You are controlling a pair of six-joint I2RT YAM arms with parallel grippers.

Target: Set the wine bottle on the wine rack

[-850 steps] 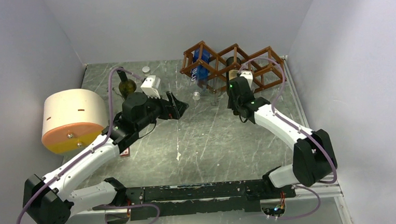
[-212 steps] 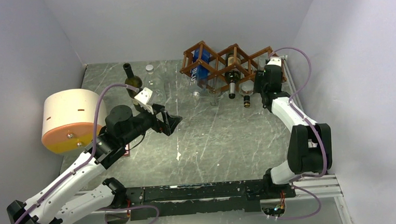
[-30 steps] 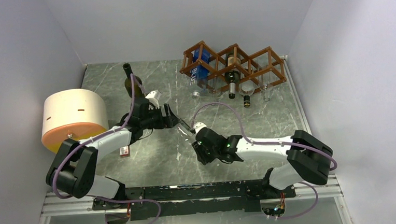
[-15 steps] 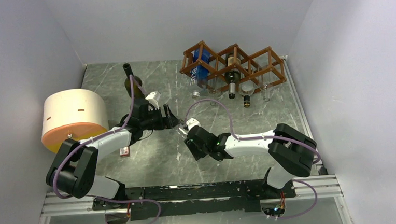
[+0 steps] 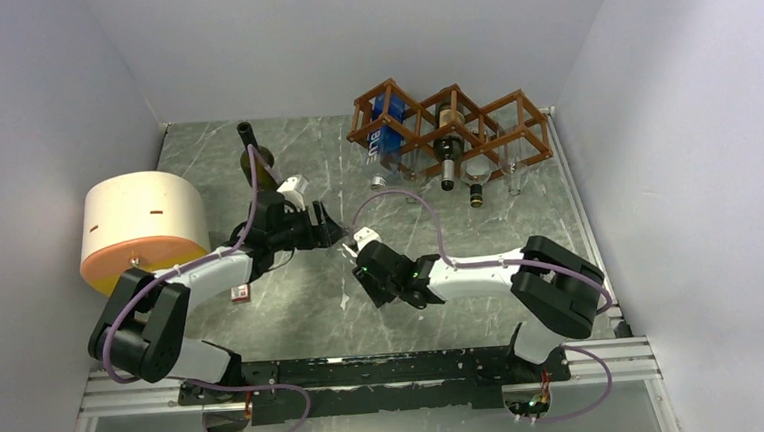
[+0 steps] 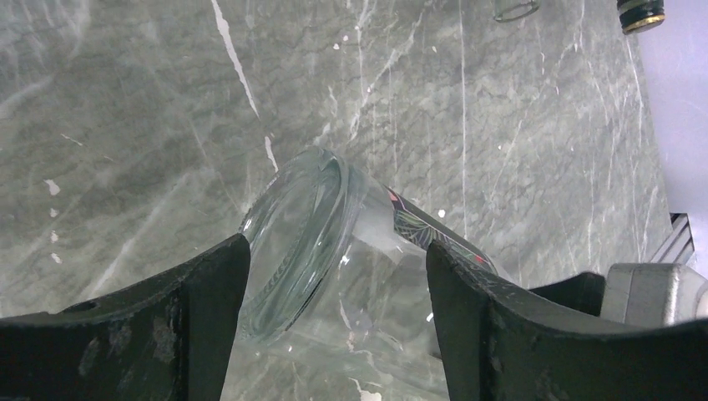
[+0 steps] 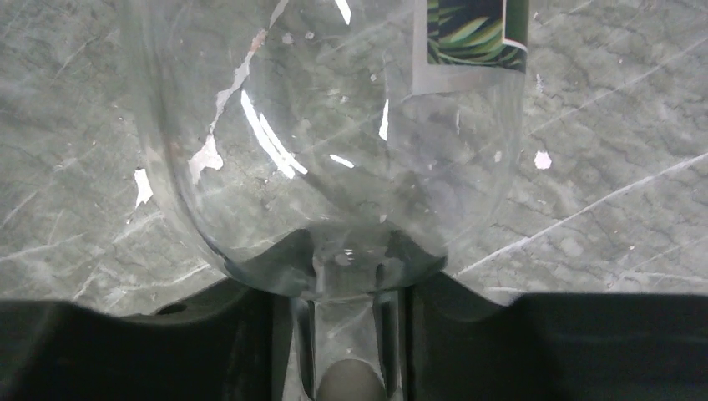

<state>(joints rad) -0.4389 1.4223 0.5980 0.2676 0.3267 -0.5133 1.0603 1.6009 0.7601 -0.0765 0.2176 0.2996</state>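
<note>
The clear wine bottle [image 7: 334,142] is sitting well short of the wine rack [image 5: 448,127], off to its near left, with its long axis running from arm to arm. The right end effector [image 7: 344,292] is pinching the neck. The left end effector [image 6: 336,251] is straddling the base, though I cannot tell whether it is clamped. The right arm is reaching in from the rack's side.
</note>
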